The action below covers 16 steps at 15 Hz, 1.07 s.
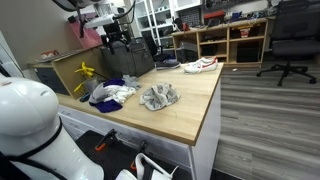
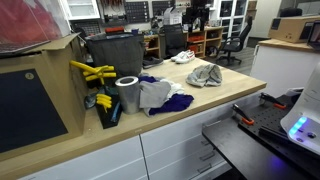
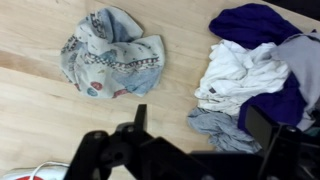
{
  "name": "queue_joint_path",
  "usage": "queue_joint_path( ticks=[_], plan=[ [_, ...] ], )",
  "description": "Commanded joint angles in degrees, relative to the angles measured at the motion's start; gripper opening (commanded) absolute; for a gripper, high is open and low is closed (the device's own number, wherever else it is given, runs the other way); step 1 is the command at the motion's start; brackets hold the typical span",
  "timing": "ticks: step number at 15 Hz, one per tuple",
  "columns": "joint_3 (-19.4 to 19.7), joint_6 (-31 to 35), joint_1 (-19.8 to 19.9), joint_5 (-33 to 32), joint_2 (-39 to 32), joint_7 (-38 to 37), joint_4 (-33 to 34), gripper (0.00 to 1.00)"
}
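Observation:
In the wrist view my gripper (image 3: 200, 125) is open, its two dark fingers (image 3: 140, 116) spread wide and nothing held between them. It hangs above the wooden tabletop (image 3: 40, 110). Under the gap lies a small crumpled grey cloth (image 3: 222, 128), at the edge of a pile with a white garment (image 3: 238, 70) and a purple one (image 3: 255, 22). A patterned blue-and-white cloth (image 3: 112, 55) lies bunched apart from the pile. Both exterior views show that cloth (image 1: 160, 97) (image 2: 205, 75) and the pile (image 1: 110, 93) (image 2: 160, 97). The arm (image 1: 113, 35) stands at the table's near side.
A white-and-red shoe (image 1: 200, 66) (image 2: 183, 57) sits near the table's corner. A black bin (image 1: 130, 60) (image 2: 115, 50), a yellow tool (image 1: 85, 72) (image 2: 90, 72) and a silver roll (image 2: 127, 93) stand by the pile. Beyond are shelves (image 1: 225, 40) and an office chair (image 1: 290, 40).

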State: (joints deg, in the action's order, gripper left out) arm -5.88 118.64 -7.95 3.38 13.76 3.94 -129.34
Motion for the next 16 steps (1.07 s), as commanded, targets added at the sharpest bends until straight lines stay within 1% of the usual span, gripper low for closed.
queue_joint_path(
  ticks=[1, 2, 4, 7, 9, 13, 16],
  plan=[
    [-0.5, -0.3, -0.2, 0.6, 0.9, 0.0, -0.1, 1.00],
    [-0.7, -0.4, -0.4, 0.7, 1.6, 0.0, -0.3, 1.00],
    [-1.8, 0.6, -0.2, -1.0, 0.8, -2.8, -1.6, 1.00],
    [-1.7, 2.7, 1.1, -4.2, -1.9, -7.2, -4.9, 1.00],
    [-1.3, 4.3, 2.1, -7.0, -4.8, -10.4, -6.4, 1.00],
    [-0.7, 6.1, 3.4, -11.8, -12.9, -15.2, -5.3, 1.00],
    [0.0, 7.1, 3.2, -12.3, -18.9, -15.0, -4.3, 1.00]
  ],
)
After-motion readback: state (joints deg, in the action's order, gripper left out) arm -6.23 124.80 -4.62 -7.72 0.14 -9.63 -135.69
